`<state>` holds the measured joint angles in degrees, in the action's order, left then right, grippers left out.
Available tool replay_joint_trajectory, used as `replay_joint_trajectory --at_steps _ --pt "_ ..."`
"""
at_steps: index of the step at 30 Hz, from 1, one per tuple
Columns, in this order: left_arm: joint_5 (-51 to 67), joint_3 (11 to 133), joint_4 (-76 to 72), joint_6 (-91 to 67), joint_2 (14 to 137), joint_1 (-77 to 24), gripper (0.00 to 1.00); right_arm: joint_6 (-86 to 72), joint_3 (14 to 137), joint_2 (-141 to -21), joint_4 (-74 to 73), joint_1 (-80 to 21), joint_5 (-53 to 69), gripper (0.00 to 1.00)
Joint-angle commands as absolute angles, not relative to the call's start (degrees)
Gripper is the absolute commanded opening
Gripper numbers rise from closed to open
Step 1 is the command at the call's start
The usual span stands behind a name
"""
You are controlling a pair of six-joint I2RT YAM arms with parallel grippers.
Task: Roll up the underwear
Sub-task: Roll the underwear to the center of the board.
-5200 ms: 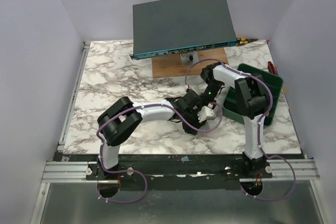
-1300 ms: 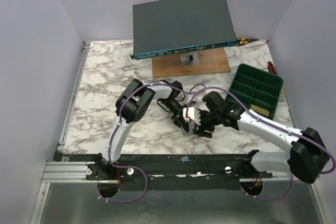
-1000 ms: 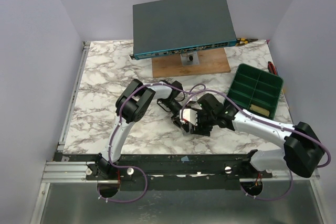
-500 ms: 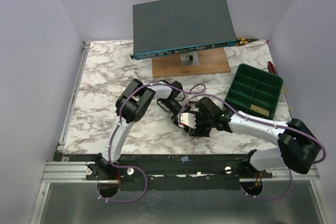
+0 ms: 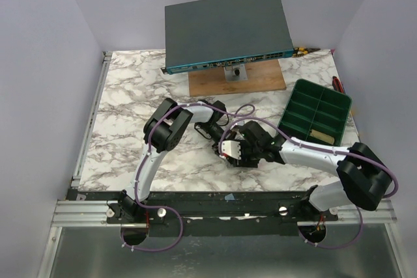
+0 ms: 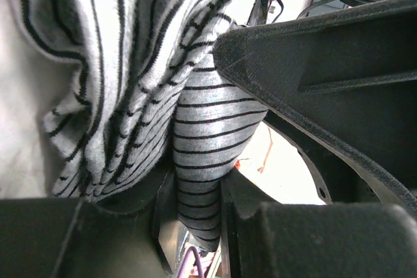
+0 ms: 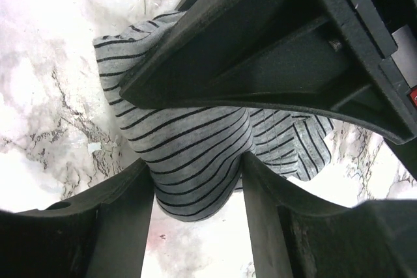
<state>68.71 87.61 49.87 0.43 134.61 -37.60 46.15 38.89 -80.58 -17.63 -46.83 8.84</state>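
— Grey knit with thin black stripes: from above, that is the soft striped underwear (image 5: 228, 160), bunched on the white marble-veined table (image 5: 130, 102), midway across and toward the near edge. We see both arms meeting over it, too crowded to read either pair of jaws.

— And the left wrist view?

— There the underwear (image 6: 202, 128) hangs in loose folds. A narrow tongue of it runs down between the left jaws, which we take to be clamped on it.

— The right wrist view?

— A rounded fold of the underwear (image 7: 195, 174) fills the gap between the right jaws. Both black fingers (image 7: 111, 226) touch it, yet we cannot tell whether they pinch it or merely flank it. The dark bulk of the left jaws crosses above.

— How will it handle?

— Light, limp and stretchy, we judge; it will sag and unroll wherever nothing holds it. It won't break, but thin knit may slip out of a shallow pinch. We would take hold through the full thickness of the folded edge, one hold at each end of the roll, with the cloth taut between them.
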Motion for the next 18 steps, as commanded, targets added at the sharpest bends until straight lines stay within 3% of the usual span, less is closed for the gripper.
replay_joint_trajectory --at_steps 1,4,8,11,15,18 --pt "55.8 85.0 48.8 4.4 139.3 -37.5 0.00 47.1 36.8 -83.2 -17.9 -47.5 9.4 0.52" --pt "56.0 84.9 49.0 4.5 139.3 -37.5 0.00 46.9 37.7 -84.1 -19.6 -47.5 10.3 0.43" --pt "56.5 84.5 48.8 4.3 139.1 -37.3 0.00 46.9 38.4 -85.0 -21.3 -47.5 12.0 0.21" --pt "56.9 84.4 48.7 4.0 139.1 -37.0 0.00 46.9 38.4 -85.4 -22.4 -47.6 13.1 0.15" --pt "57.0 83.6 47.2 3.1 137.9 -36.1 0.13 46.5 38.8 -85.8 -24.3 -47.6 14.4 0.10" --pt "55.9 82.4 45.6 2.2 136.3 -35.5 0.28 45.8 39.2 -86.9 -25.5 -47.5 15.8 0.09"
